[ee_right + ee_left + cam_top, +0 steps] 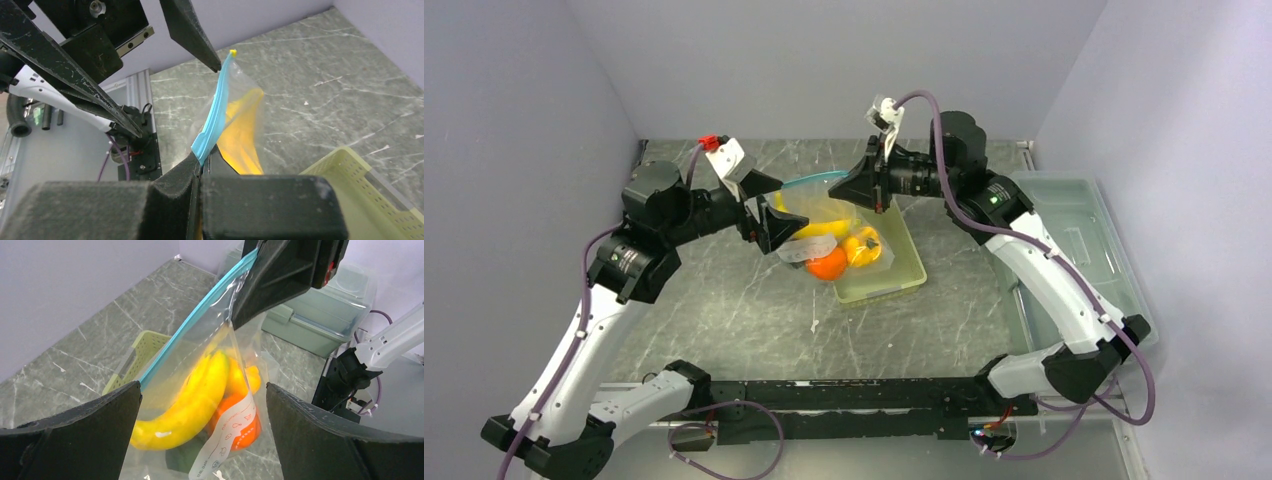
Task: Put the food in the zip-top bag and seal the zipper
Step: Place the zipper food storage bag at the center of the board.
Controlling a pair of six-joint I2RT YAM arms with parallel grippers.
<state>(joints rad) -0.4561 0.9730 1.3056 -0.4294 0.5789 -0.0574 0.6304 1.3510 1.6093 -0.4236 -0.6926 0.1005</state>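
The thin clear floppy zip-top bag [829, 235] hung in the air above the middle of the grey marble table [724, 310], nearer the far edge. Its bottom sat low over the pale yellow-green plastic basket with holes [894, 285]. The toy food was inside it: a long yellow banana [190, 405] and a round orange-red fruit [242, 427] showed through the plastic. I could not tell if the green ball was in there too. The right gripper [200, 167] had its fingers pressed tight together on one end of the light-blue zipper [212, 120]. The left gripper [774, 207] had its fingers wide apart, one on each side of the bag, and was not holding anything. The job now looked like closing the zipper. To do it well, the left gripper would need to pinch the blue strip close to the right one and slide along to the other end, while the right one held firm so the strip stayed straight. The heavy food could pull the soft bag down and make the strip slip. The basket sat right under the bag and could catch it. A large clear box with a lid [1084, 230] lay along the right edge, well away.
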